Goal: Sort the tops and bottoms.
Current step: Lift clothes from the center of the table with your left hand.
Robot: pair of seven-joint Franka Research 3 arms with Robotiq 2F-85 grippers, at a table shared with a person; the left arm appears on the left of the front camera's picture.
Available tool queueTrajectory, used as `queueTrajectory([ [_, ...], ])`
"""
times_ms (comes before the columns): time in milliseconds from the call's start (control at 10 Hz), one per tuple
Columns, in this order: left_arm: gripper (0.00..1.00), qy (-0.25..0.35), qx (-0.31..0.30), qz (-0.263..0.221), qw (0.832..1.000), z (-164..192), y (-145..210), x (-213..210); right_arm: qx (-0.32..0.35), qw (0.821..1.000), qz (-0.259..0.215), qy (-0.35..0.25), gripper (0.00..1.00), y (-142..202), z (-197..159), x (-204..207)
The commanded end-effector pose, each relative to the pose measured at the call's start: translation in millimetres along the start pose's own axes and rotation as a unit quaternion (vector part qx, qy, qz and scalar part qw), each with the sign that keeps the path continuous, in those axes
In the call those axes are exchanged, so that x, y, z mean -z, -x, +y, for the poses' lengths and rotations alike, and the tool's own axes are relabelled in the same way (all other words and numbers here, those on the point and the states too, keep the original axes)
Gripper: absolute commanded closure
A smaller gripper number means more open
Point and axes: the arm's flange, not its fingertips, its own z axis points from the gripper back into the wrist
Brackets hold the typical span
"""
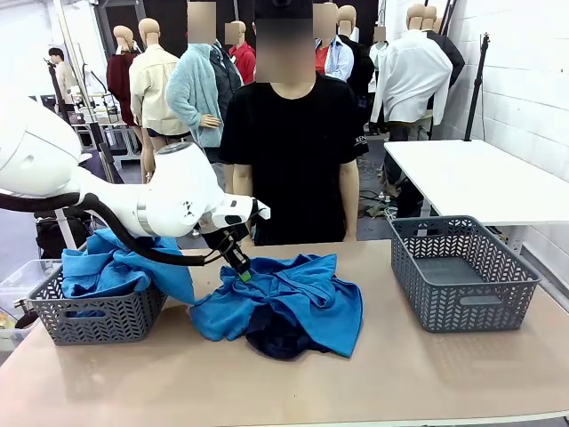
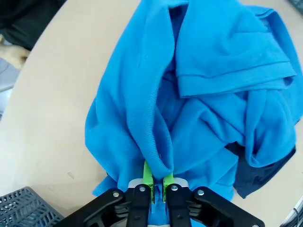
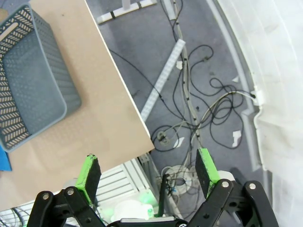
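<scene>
Two grey woven plastic baskets [image 1: 98, 311] on the tabletop [image 1: 400, 374]: left one holds a bright blue top, right one [image 1: 462, 271] empty. Left end effector [image 1: 244, 272] is pinched onto a fold of the bright blue fabric shirt [image 2: 199, 104] mid-table, so next is probably lift toward the left basket. Wrist view confirms pads [image 2: 147, 174] clamping cloth; dark navy bottoms [image 1: 276, 336] underneath. Right end effector [image 3: 147, 171] spread, off-table.

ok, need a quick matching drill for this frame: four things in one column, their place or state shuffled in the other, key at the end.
1. left claw
2. right claw
3. dark bottoms
4. right basket

a. empty
b. open, past the table edge over the floor
c. shut on a fold of the blue top
d. under the blue top at mid-table

Pairs: 1-c, 2-b, 3-d, 4-a
</scene>
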Motion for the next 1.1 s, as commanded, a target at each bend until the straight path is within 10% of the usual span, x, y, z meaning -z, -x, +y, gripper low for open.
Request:
queueTrajectory([
  [0, 1.0, -0.004, 0.016, -0.034, 0.999, -5.2, -2.3, -64.3, 0.013, 1.0, 0.001, 0.002, 0.0, 3.8, 2.8, 2.7],
  [1000, 1.0, -0.207, 0.07, -0.248, 0.944, -129.6, -121.2, -408.0, 0.013, 1.0, 0.001, 0.002, 0.0, 3.8, 2.8, 2.7],
])
